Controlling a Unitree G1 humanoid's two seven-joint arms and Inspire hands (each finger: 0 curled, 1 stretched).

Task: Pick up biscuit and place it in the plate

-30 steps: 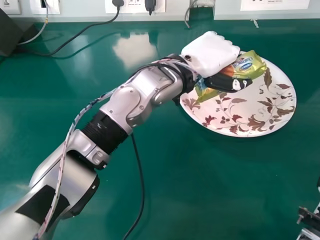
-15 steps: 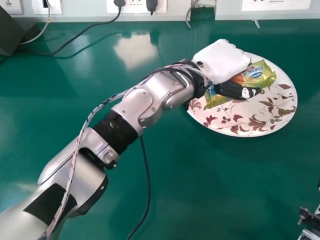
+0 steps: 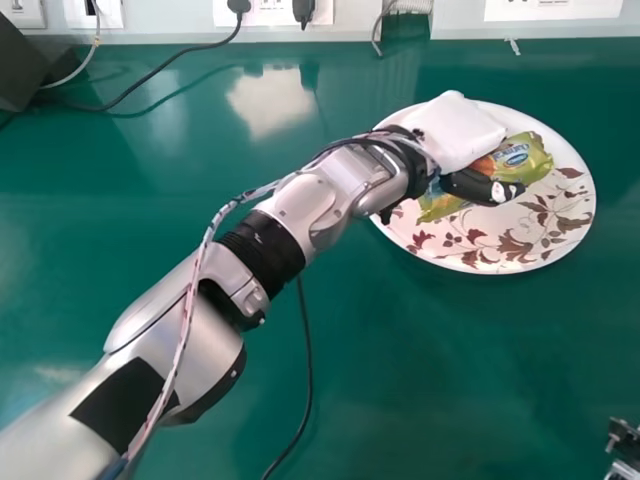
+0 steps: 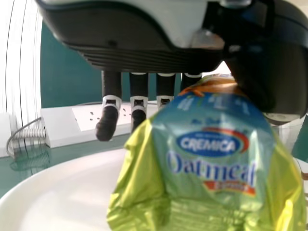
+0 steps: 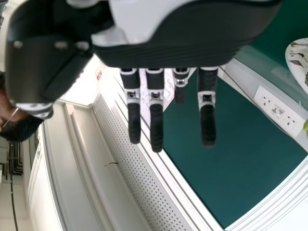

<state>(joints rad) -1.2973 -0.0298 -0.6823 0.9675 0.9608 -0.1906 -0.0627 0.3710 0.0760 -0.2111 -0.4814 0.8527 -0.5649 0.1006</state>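
Note:
Over the patterned white plate (image 3: 552,215), my left hand (image 3: 458,130) pinches the green-yellow biscuit packet (image 3: 528,160), its dark thumb lying across the wrapper. Part of the packet is hidden beneath the hand; whether the packet touches the plate I cannot tell. In the left wrist view the left hand (image 4: 139,45) has the upper end of the packet (image 4: 207,168) between thumb and fingers, with the plate (image 4: 67,192) behind. My right hand (image 5: 156,120), seen in the right wrist view, is held away from the plate with straight, empty fingers.
White sockets (image 3: 270,12) line the wall behind the green table (image 3: 420,360). A dark box (image 3: 22,65) and cables stand at the back left. Another black cable (image 3: 305,370) runs beside my left forearm. Part of my right arm (image 3: 625,440) shows at the lower right.
My left hand, with the packet, has moved right and nearer to me over the plate. The right arm's visible part has shifted slightly toward the lower right corner.

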